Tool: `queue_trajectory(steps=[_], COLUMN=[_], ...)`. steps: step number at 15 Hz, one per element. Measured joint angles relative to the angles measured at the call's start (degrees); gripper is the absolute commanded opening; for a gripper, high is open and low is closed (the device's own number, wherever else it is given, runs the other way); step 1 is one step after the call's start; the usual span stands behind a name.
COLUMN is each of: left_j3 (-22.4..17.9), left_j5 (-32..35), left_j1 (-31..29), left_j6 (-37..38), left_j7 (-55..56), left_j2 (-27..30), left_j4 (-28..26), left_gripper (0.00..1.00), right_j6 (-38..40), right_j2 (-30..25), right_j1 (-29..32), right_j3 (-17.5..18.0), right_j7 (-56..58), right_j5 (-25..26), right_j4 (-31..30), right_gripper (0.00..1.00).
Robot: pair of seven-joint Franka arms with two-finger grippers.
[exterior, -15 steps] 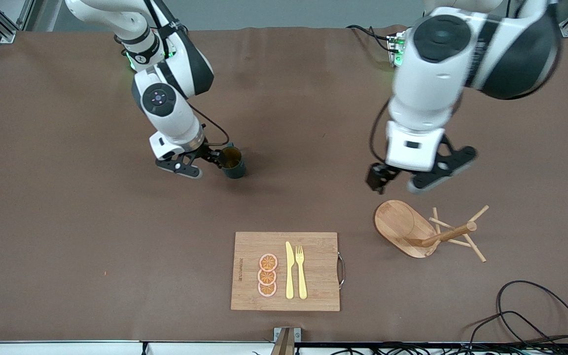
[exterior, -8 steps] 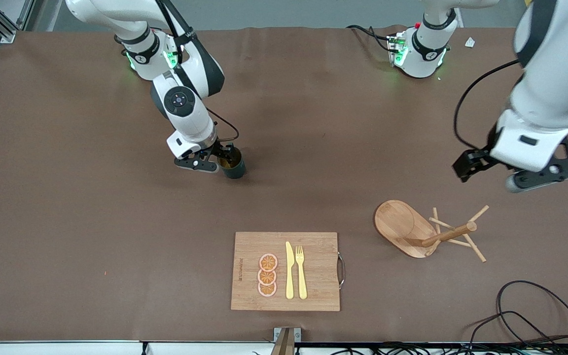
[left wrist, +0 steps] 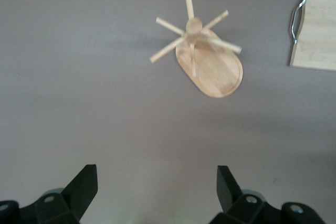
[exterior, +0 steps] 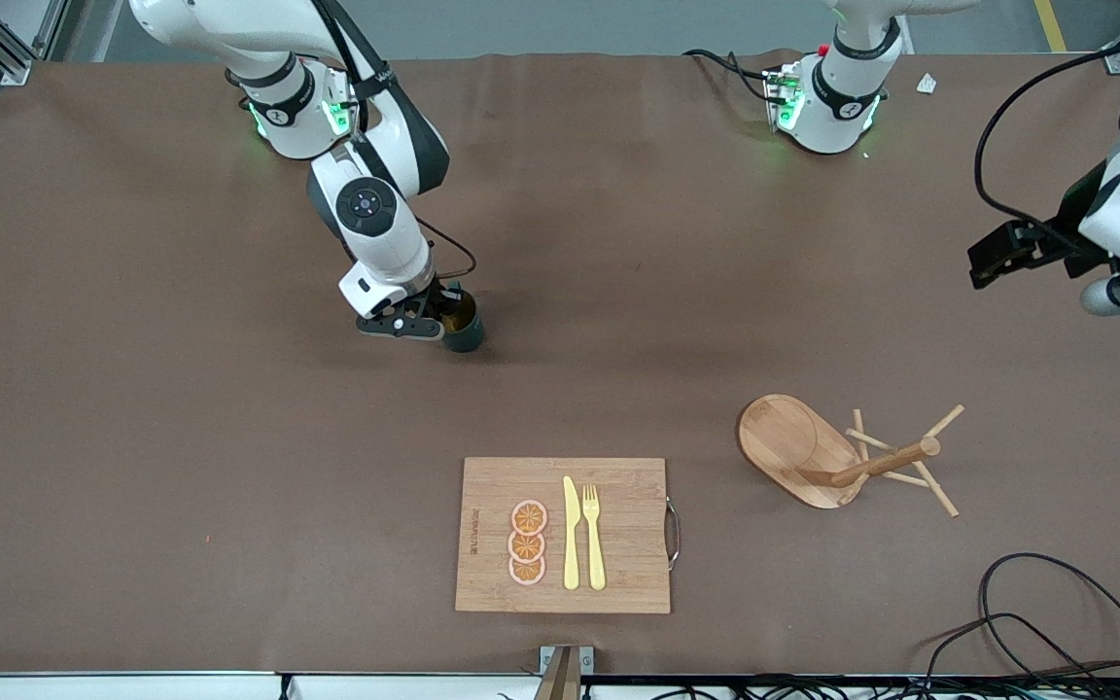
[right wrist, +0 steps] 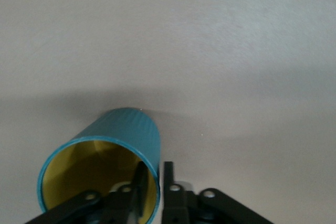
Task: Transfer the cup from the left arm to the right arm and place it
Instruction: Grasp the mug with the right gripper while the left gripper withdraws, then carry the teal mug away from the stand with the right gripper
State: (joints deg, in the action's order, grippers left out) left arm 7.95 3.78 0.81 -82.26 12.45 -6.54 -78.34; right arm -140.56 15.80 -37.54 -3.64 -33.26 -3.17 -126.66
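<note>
The dark teal cup (exterior: 464, 331) with a tan-yellow inside stands on the brown table near the right arm's side. In the right wrist view the cup (right wrist: 126, 135) fills the lower part. My right gripper (exterior: 438, 318) is closing on the cup's rim, with one finger inside the cup and one outside (right wrist: 153, 182). My left gripper (exterior: 1056, 277) is open and empty, up in the air over the left arm's end of the table; its fingertips (left wrist: 86, 179) stand wide apart over bare table.
A wooden mug tree (exterior: 842, 452) stands upright toward the left arm's end, also in the left wrist view (left wrist: 210, 61). A wooden cutting board (exterior: 565, 535) with orange slices, knife and fork sits near the front edge. Black cables (exterior: 1056, 622) lie at the front corner.
The left arm has swung from above the mug tree out to its own end of the table. The right gripper has moved in and is closing on the cup's rim; the cup has stayed put.
</note>
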Motion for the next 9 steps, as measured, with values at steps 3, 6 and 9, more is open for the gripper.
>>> queue_trajectory(steps=[3, 6, 9], left_j3=[-2.6, -3.5, -3.5], left_j5=[-1.3, -1.4, -1.5], left_j1=[0.1, 0.1, 0.3], left_j6=[0.0, -0.9, -1.5], left_j7=[-2.9, -3.7, -3.7], left_j2=[4.6, 7.9, 8.9], left_j4=[-5.3, -9.2, -11.0], left_gripper=[1.0, 1.0, 1.0], right_j6=[0.4, 1.6, 3.6], right_j2=[0.0, -0.5, -2.0], right_j1=[0.2, 2.8, 8.7], right_j3=[-0.5, -1.1, -1.4], right_j7=[10.2, 21.0, 36.4], right_j5=[0.0, 0.0, 0.0], right_j4=[0.1, 0.3, 0.8], right_gripper=[0.02, 0.02, 0.02])
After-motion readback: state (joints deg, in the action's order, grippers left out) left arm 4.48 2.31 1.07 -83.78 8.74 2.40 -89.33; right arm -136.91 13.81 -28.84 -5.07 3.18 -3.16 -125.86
